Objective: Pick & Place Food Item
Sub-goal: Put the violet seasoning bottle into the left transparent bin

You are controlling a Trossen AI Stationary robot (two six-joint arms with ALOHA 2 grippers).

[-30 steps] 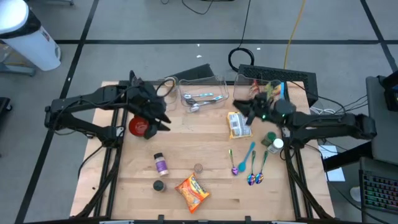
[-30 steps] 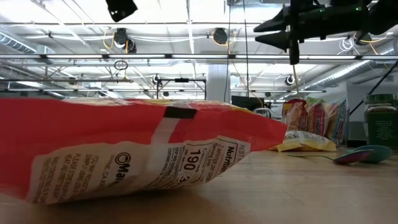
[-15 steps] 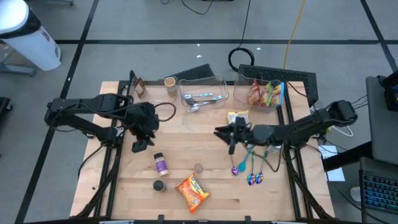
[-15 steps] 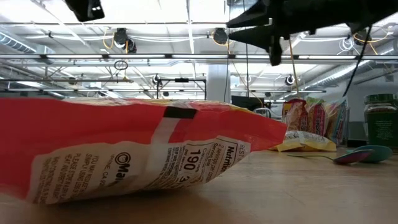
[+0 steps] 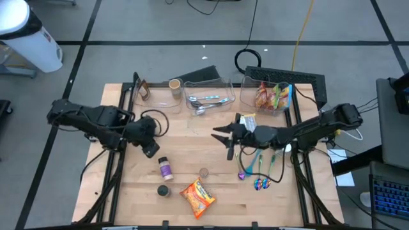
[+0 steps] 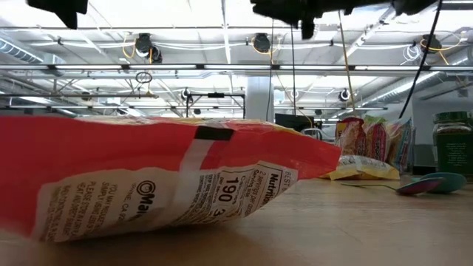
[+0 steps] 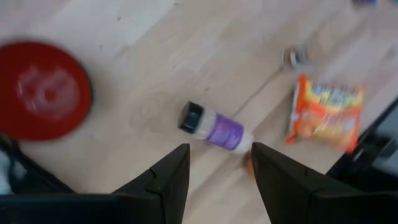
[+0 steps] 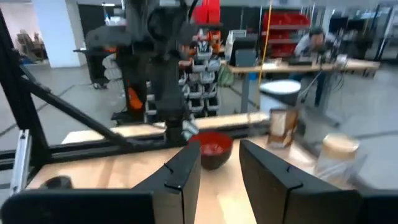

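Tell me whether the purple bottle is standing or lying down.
Lying down: the purple bottle rests on its side on the table, black cap pointing sideways.

You will find the left fingers (image 5: 148,148) over the left part of the table (image 5: 211,160), both empty and set apart. Ahead of them lie the bottle (image 7: 214,127) on its side, then the noodle packet (image 7: 325,116) farther out; the bowl (image 7: 42,89) sits off to one side. The right fingers (image 5: 229,139) hang above the table's middle, empty, a gap between them. Past them, the bowl (image 8: 211,149) stands straight ahead. Behind them lie the snack pouch (image 5: 245,119) and the spoons (image 5: 257,167). The bin (image 5: 208,96) stands along the far edge.
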